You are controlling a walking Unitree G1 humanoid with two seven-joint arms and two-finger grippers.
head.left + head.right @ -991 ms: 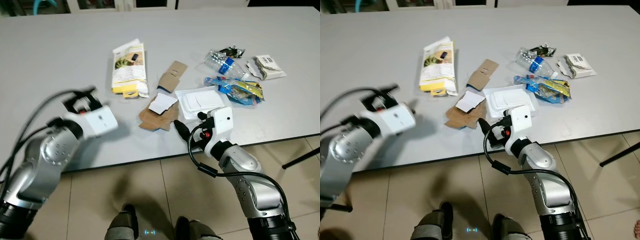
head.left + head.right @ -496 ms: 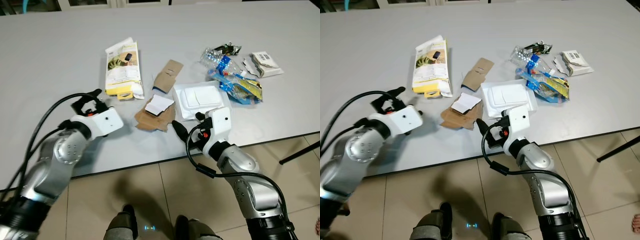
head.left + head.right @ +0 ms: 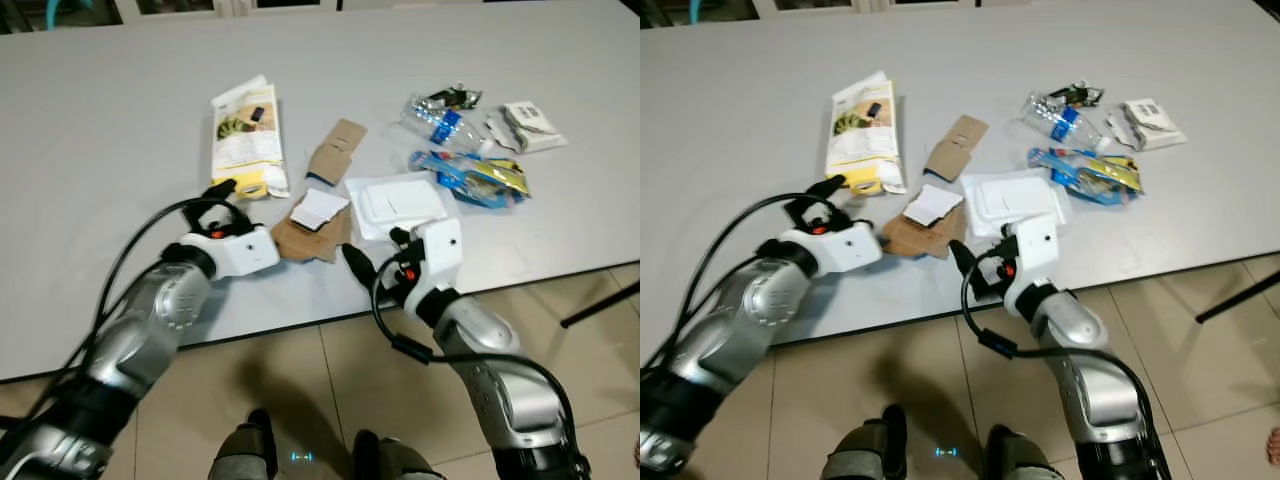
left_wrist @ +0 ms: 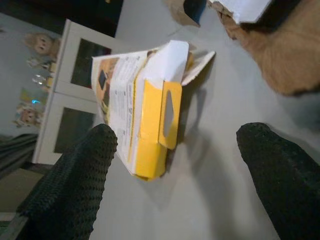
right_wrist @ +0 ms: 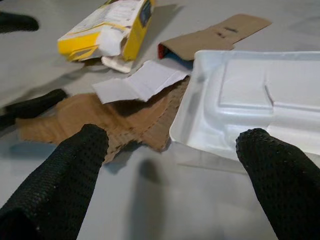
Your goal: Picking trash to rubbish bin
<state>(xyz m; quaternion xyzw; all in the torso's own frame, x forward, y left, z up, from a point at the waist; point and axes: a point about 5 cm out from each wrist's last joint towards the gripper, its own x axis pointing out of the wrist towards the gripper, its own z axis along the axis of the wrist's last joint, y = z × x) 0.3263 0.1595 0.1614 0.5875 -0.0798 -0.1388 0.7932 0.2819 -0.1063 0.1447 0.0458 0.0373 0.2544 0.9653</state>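
Since a second ago my left tool has swung in over the table, spread wide just short of the yellow carton; my right tool, apparently wide too, faces the white tray.

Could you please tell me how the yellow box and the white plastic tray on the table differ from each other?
The yellow box is printed with pictures and text, while the white plastic tray is plain. The box is crushed with an end flap torn open; the tray lies flat and looks whole. The box lies ahead of the open left gripper, the tray just beyond the open right gripper. Both rest on the grey table, touching neither gripper.
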